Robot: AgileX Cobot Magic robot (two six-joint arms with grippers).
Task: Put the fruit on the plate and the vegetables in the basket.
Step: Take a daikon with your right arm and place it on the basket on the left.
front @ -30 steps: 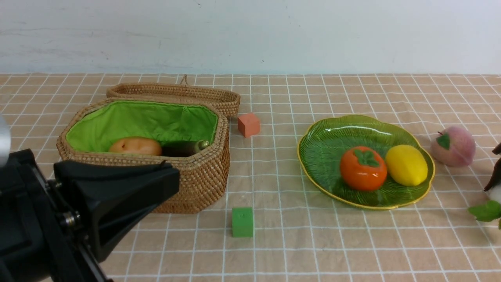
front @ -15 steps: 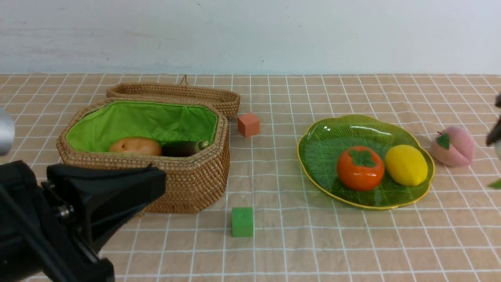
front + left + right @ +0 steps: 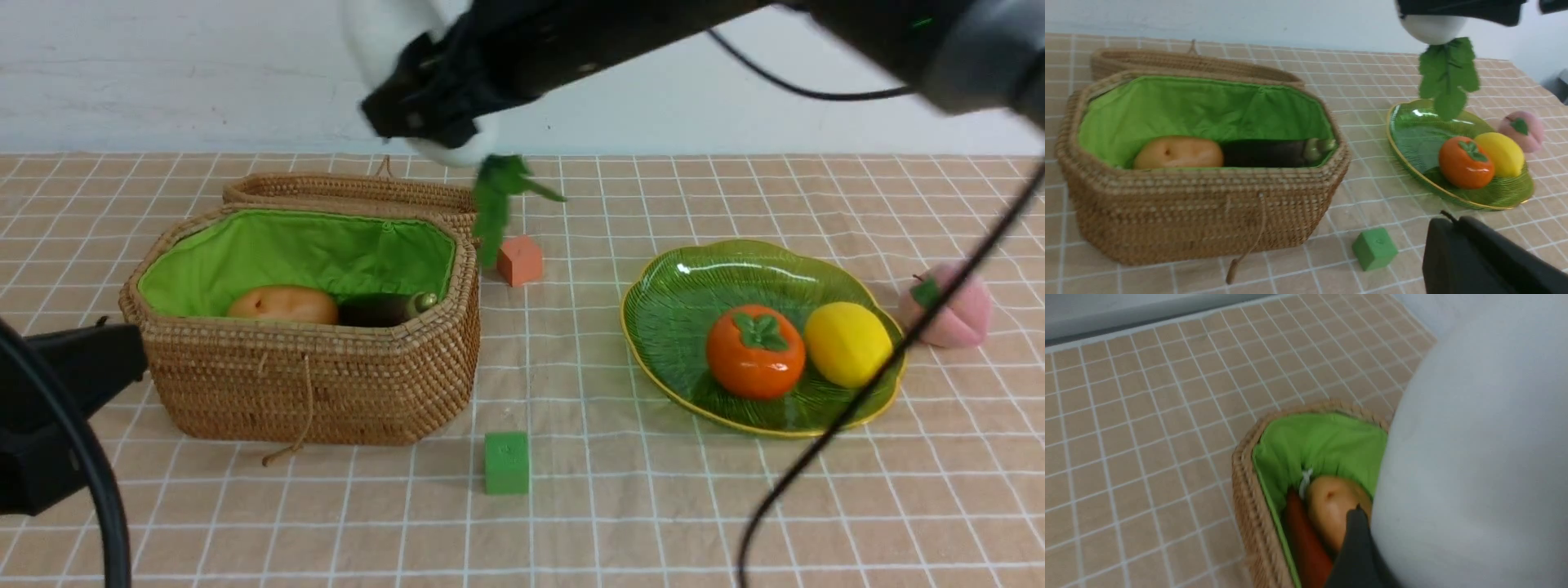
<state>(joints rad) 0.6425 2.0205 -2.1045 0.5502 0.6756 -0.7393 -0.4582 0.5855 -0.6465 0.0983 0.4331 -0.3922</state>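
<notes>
My right gripper (image 3: 424,110) hangs above the back right corner of the basket (image 3: 326,384), shut on the white radish (image 3: 453,151). The radish's green leaves (image 3: 498,196) dangle toward the lid. In the right wrist view the radish (image 3: 1474,457) fills the right side of the frame beside one dark finger (image 3: 1355,547). Inside the basket lie the potato (image 3: 282,305), the eggplant (image 3: 384,309) and the carrot (image 3: 1306,547). The persimmon (image 3: 755,351) and the lemon (image 3: 847,343) rest on the plate (image 3: 694,278). Right of the plate, the peach (image 3: 955,310) sits on the cloth. My left gripper (image 3: 122,363) is shut and empty, left of the basket.
An orange cube (image 3: 519,260) stands behind the basket's right end. A green cube (image 3: 506,462) sits in front of it. The woven lid (image 3: 359,196) lies open behind the basket. A black cable (image 3: 857,408) hangs across the plate's right side.
My right arm swept from the far right edge across to above the basket, carrying the radish. The left gripper drew back toward the left edge.
</notes>
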